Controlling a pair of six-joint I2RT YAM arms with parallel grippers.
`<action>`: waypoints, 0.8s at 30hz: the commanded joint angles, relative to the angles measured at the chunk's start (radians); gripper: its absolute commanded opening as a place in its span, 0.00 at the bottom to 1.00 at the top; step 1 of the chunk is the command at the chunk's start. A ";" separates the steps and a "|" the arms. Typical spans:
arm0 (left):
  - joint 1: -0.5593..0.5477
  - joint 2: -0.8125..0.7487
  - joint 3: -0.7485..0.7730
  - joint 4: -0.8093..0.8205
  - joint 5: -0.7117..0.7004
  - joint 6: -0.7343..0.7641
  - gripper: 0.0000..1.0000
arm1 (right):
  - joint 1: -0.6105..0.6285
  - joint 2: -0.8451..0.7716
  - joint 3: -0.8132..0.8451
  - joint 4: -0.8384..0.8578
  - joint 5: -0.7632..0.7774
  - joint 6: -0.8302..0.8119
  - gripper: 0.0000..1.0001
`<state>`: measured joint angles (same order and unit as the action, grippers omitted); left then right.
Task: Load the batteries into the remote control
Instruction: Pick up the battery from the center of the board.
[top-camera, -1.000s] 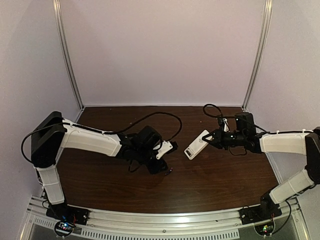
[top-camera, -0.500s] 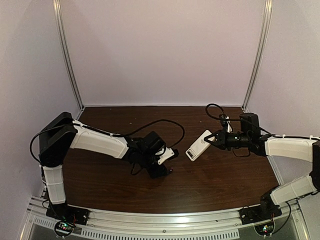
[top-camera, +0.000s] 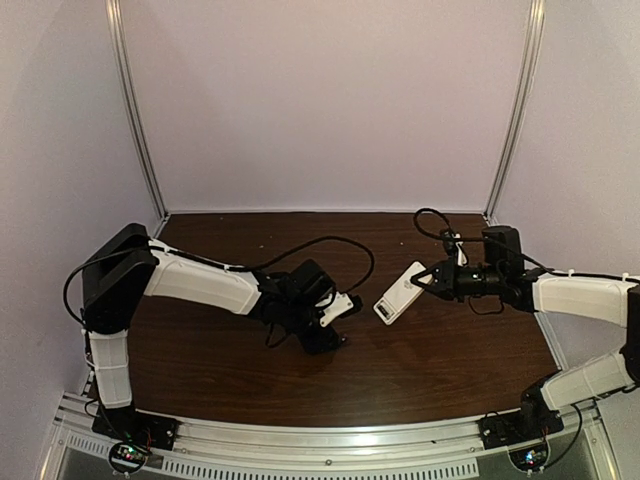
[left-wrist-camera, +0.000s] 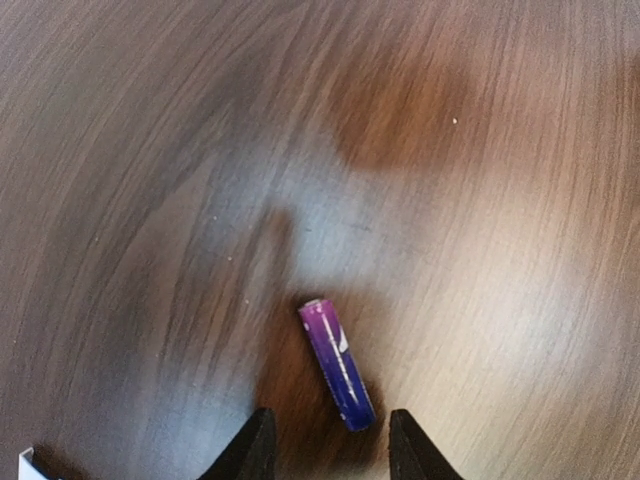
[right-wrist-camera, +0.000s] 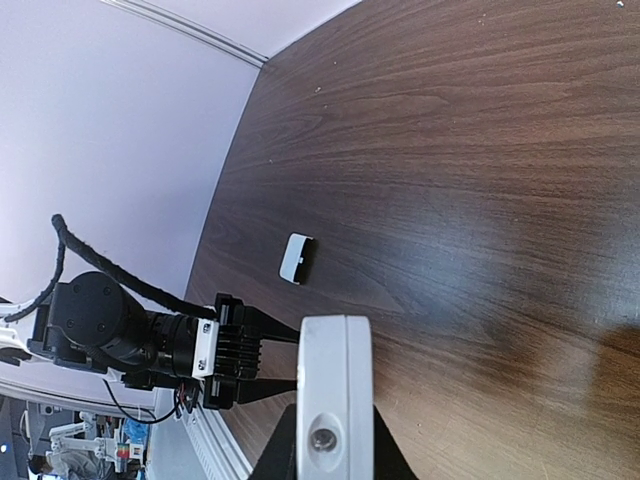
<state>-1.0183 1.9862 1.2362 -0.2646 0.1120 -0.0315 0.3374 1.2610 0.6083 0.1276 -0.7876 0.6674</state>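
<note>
Two arms meet near mid-table in the top external view. The left pincer (top-camera: 333, 340) is tipped down close to the wood, and whatever lies under it is hidden here. The right pincer (top-camera: 428, 281) is clenched on one end of the remote control (top-camera: 397, 294), holding it off the table so that the handset juts out ahead of its fingers toward the left arm. One remote shows and no battery can be made out.

One battery (left-wrist-camera: 336, 365) shows in the left wrist view, lying flat on the table (left-wrist-camera: 480, 150) and slanting slightly. Its near end sits just inside the gap of the left pincer (left-wrist-camera: 330, 450), while the rest reaches out ahead of the tips. The jaws stand apart, released, with neither finger visibly touching it. The step in hand looks like picking up this battery. The next move probably calls for a slight lowering and a squeeze across its slim body, square enough that it does not roll away.

One remote shows in the right wrist view, seen edge-on and pinched between the fingers of the right pincer (right-wrist-camera: 335, 455). One small white piece (right-wrist-camera: 297, 258), possibly the cover, lies on the wood well ahead of the tips. A second battery appears in no view.
</note>
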 joint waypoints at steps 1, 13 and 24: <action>-0.005 0.038 0.036 0.005 0.014 0.019 0.40 | -0.022 -0.026 -0.013 -0.002 -0.031 -0.020 0.00; -0.005 0.050 0.042 -0.004 -0.020 0.052 0.09 | -0.032 -0.043 -0.014 -0.038 -0.109 -0.043 0.00; -0.007 -0.200 -0.068 -0.036 -0.084 0.128 0.00 | -0.031 -0.063 -0.056 -0.025 -0.203 -0.031 0.00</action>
<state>-1.0183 1.9312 1.2045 -0.2871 0.0593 0.0372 0.3134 1.2160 0.5911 0.0631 -0.9218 0.6270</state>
